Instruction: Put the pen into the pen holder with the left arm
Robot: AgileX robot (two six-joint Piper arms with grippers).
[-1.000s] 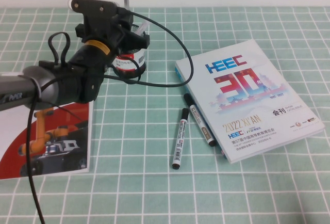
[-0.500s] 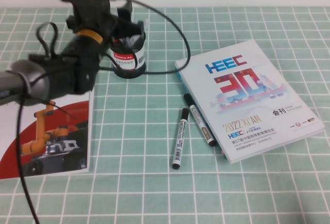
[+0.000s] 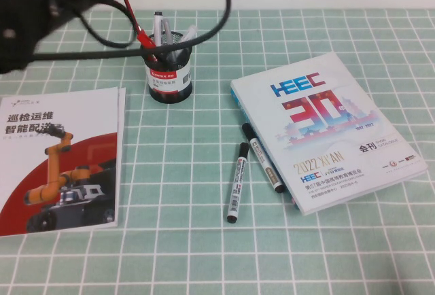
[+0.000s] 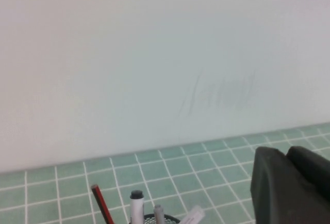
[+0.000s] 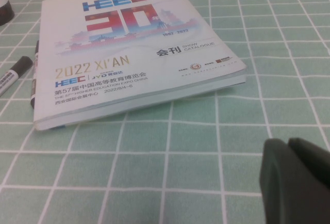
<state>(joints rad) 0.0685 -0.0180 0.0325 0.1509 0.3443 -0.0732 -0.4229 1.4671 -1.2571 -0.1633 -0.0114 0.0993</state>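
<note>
The black mesh pen holder [image 3: 168, 81] stands at the back of the mat, and its rim just shows in the left wrist view [image 4: 161, 219]. The pen [image 3: 158, 28] stands upright inside it, free of any grip, and shows again in the left wrist view [image 4: 136, 206]. A red pen [image 3: 130, 18] and a clear-tipped one [image 3: 187, 37] share the cup. The left arm [image 3: 54, 3] is raised at the left, above and in front of the holder. My left gripper [image 4: 287, 154] is shut and empty. My right gripper [image 5: 289, 146] is shut over bare mat near the catalogue.
Two white markers with black caps [image 3: 236, 181] [image 3: 262, 157] lie right of centre beside a white catalogue [image 3: 326, 125]. A red-and-white brochure [image 3: 61, 159] lies at the left. A black cable [image 3: 204, 30] hangs from the left arm past the holder.
The left gripper let go of the pen in the holder, rose up and back to the left, and shut again. The pen now stands free in the cup.
</note>
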